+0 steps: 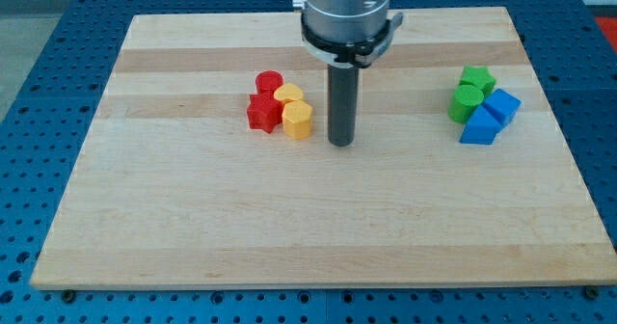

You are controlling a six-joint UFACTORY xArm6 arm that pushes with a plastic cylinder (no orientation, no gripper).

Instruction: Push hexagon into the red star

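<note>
1. At the view's left of the wooden board (193, 228) sits a tight cluster of four blocks. The red star (260, 113) is its leftmost piece, with a red cylinder (269, 81) just behind it toward the view's top.
2. Next comes a yellow rounded block (288, 94), whose exact shape I cannot make out, and below it the yellow hexagon (298, 119). The hexagon appears to touch the red star's right side, or to be parted from it by a sliver too fine to judge.
3. Just right of the hexagon, near but apart, my tip (340, 143) rests on the board. There are no jaws on this rod, so nothing is held or clamped; it can only shove.
4. The relation that matters: the hexagon lies to the view's left of my tip and slightly toward the top, and the red star lies beyond it on nearly the same line. I judge a push toward the view's left, angled a little upward, would drive the hexagon into the star. Too low a line might graze its lower edge and spin it off.
5. Well apart, at the view's right, stand a green star (477, 77), a green cylinder (466, 101), a blue cube-like block (502, 104) and a blue wedge-like block (479, 128), all bunched together and out of the way.
</note>
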